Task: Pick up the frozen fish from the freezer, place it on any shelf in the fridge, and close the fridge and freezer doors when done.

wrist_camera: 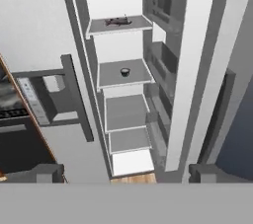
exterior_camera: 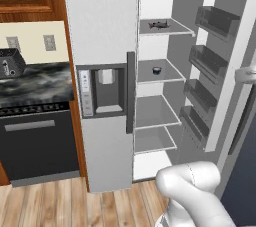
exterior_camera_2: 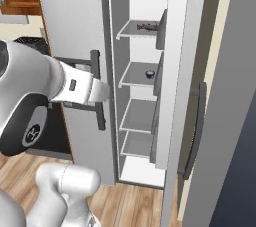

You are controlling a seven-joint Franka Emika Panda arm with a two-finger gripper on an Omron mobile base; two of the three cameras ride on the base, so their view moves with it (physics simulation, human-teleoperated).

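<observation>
Dark against its pale top shelf (wrist_camera: 118,25), the frozen fish (wrist_camera: 117,20) lies lengthwise across it, well above and ahead of the wide-open, empty gripper (wrist_camera: 126,172).

Frozen fish (exterior_camera: 159,24): small, dark, flat-lying object on the top shelf (exterior_camera: 176,30) of the open compartment, roughly centred on the shelf surface; also visible in the hand view (wrist_camera: 117,20) and the right base view (exterior_camera_2: 145,27).

Open door (exterior_camera: 220,66): swung fully outward, bins on its inner face.

Adjacent door (exterior_camera: 102,81): shut, with dispenser panel and a vertical handle (exterior_camera: 130,92).
</observation>
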